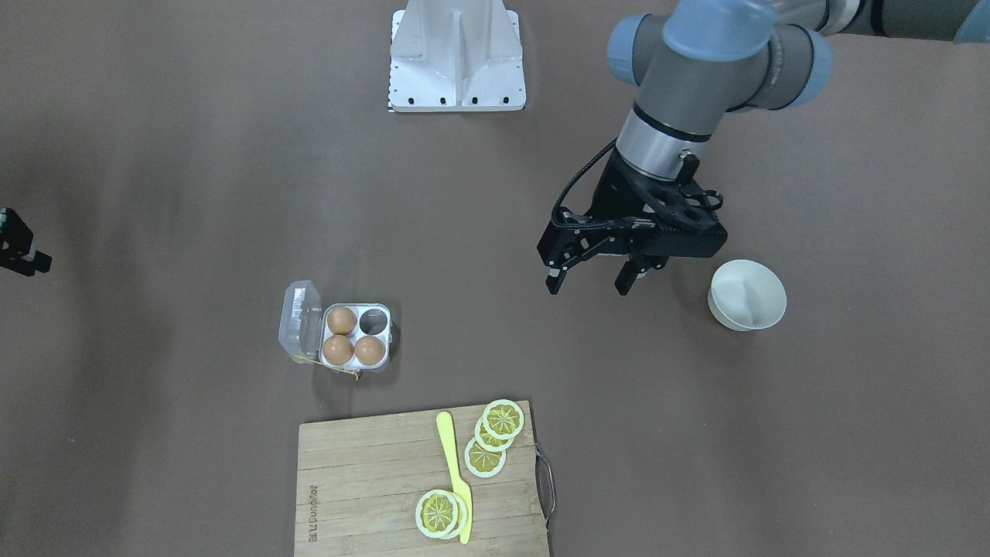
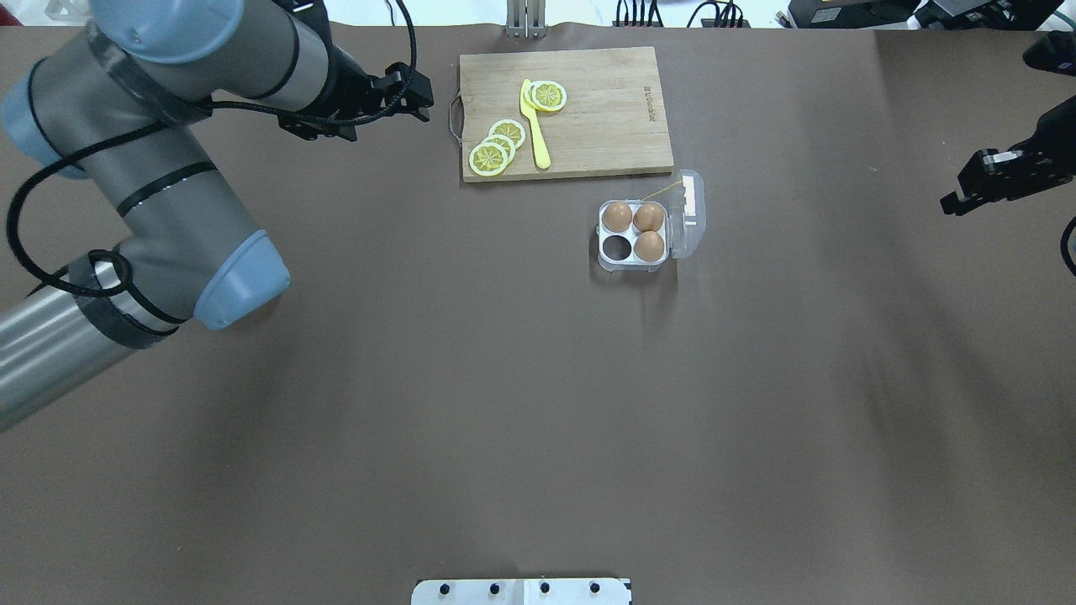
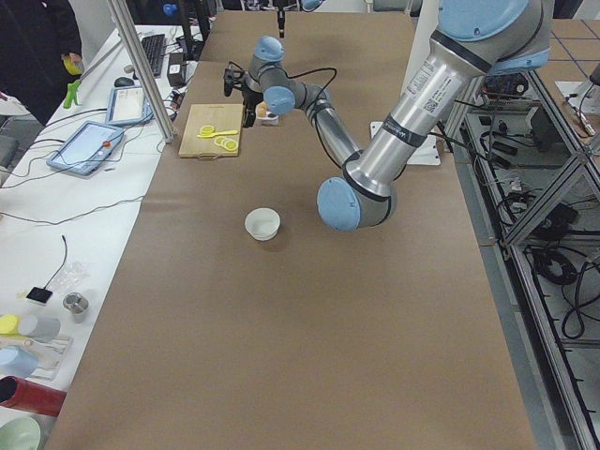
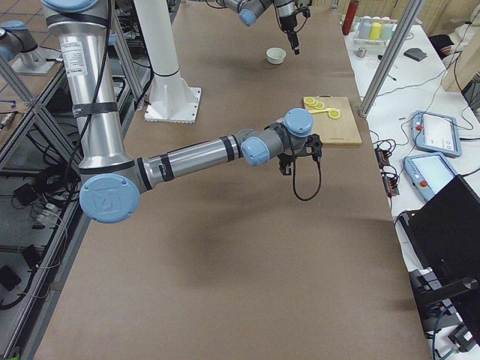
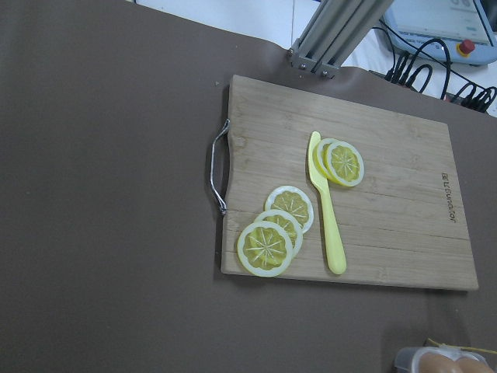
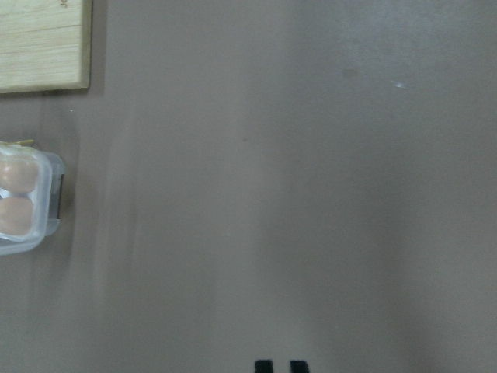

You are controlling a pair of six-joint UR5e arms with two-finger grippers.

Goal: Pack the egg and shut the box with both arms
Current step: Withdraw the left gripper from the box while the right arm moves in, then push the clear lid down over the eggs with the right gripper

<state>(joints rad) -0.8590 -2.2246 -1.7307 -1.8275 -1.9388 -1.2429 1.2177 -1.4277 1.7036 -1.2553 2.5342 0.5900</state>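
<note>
Left gripper (image 1: 589, 282) hung empty, fingers apart, beside bowl (image 1: 746, 295) | box (image 1: 355, 336) near cutting board (image 1: 363, 480), lid (image 1: 298, 313) open, three eggs (image 1: 341, 319) in, one cell bare, likely awaiting another | right gripper (image 2: 954, 200) off to the side, likely for lid; spread unclear

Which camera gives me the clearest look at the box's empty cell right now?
Exterior front-facing: the box sits unobstructed with its lid open, and the empty cell is plain to see. The overhead view is nearly as good. Both wrist views catch only an edge of the box; the side views show it tiny or not at all.
</note>
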